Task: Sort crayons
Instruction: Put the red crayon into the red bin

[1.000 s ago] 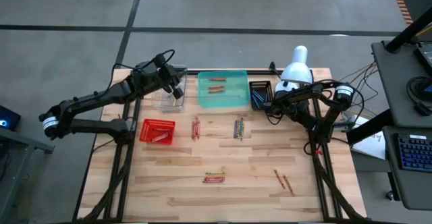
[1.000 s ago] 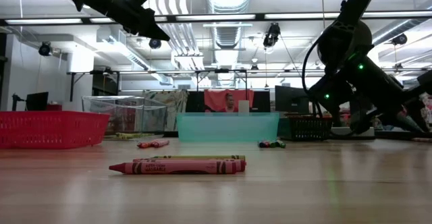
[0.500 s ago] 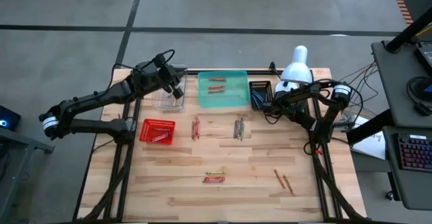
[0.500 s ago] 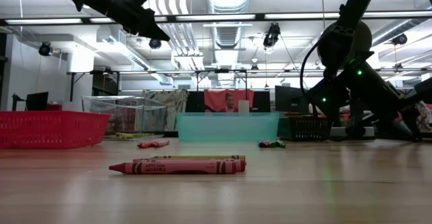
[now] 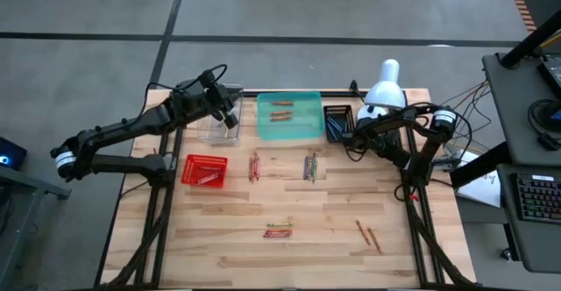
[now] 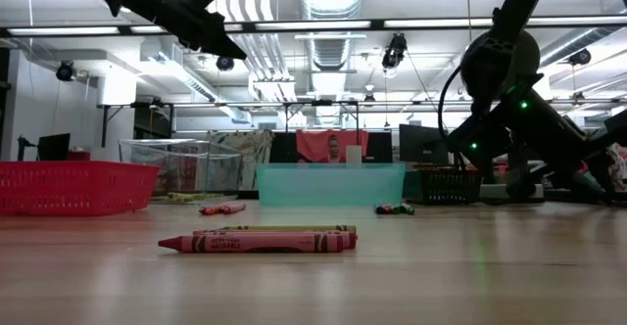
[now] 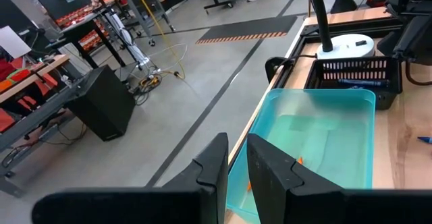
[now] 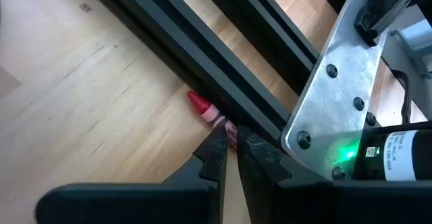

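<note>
Holding: right claw clenched on a red crayon
Axis: crayon pointed straight out past the fingertips
Left claw: clenched, empty

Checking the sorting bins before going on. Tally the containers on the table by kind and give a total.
Red mesh basket: 1
Teal tray: 1
Clear bin: 1
Black basket: 1
Total: 4
</note>
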Motion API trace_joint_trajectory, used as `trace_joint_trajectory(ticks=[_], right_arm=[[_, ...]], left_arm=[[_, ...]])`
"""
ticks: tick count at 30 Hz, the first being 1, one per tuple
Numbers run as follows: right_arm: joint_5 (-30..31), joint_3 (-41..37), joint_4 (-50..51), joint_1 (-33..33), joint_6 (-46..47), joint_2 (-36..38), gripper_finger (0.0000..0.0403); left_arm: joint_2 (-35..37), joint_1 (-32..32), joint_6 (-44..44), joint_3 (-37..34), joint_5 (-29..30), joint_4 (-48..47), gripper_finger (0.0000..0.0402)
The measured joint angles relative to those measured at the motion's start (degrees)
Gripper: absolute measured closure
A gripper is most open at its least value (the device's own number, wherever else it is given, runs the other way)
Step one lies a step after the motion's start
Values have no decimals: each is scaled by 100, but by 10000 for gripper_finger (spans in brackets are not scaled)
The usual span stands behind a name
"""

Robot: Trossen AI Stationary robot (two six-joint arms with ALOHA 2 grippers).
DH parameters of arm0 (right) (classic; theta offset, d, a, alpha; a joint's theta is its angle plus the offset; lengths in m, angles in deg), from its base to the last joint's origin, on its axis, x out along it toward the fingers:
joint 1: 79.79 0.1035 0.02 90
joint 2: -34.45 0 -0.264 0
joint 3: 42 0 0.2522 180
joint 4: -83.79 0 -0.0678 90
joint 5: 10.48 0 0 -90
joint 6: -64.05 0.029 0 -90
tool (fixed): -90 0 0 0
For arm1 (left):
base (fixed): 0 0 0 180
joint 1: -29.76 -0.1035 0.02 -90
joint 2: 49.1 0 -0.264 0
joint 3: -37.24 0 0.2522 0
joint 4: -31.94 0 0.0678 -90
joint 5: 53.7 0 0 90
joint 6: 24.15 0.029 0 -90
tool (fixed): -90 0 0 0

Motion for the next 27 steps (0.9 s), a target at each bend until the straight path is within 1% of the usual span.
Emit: trace_joint_trajectory(ticks=[6, 11, 17, 20, 23, 27], right_arm=[[-145, -53, -166, -175, -327, -168, 376], [-255, -17, -175, -189, -465, -35, 376], [-704, -14, -209, -172, -724, 503, 376], [-805, -8, -204, -43, -777, 886, 376], [-747, -3, -50, 95, -661, 1299, 376], [-386, -5, -31, 137, -505, 1595, 376]], left_arm=[[0, -1, 2, 0, 0, 2, 363], [0, 0, 33, 0, 0, 0, 363], [0, -1, 31, 0, 0, -2, 363], [0, 0, 28, 0, 0, -2, 363], [0, 0, 26, 0, 0, -2, 363], [0, 0, 24, 0, 0, -1, 363]])
